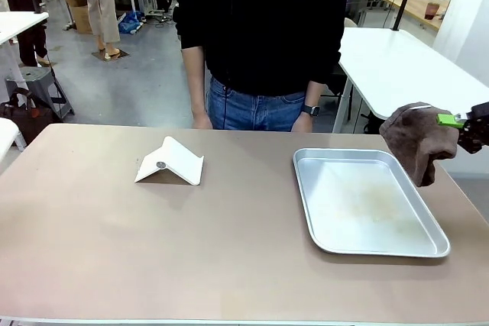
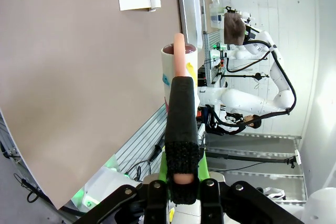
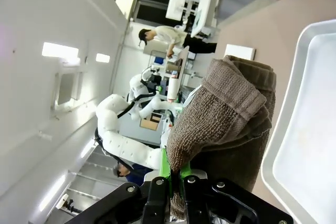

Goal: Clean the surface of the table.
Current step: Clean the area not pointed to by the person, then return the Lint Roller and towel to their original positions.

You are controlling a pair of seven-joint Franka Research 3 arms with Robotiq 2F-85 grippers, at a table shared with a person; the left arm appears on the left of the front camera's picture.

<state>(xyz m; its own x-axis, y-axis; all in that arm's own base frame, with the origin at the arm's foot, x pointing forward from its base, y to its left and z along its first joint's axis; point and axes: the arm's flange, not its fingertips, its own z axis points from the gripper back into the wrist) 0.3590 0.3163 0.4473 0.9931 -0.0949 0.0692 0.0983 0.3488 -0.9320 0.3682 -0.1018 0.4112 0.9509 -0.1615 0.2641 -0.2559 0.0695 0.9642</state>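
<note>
The right gripper [image 1: 464,121], jaws clamped on a brown cloth [image 1: 416,140], hung beyond the tray [image 1: 367,243]. The counter [image 1: 153,250] lay to its left. The left gripper [image 2: 181,145] held a slim black and pink object [image 2: 179,74].

matt table [image 1: 92,250], metal tray [image 1: 367,248], terry cloth [image 1: 416,139]

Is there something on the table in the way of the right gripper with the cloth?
No. The metal tray lies just below the right gripper and its brown cloth; a folded white paper lies farther left.
</note>
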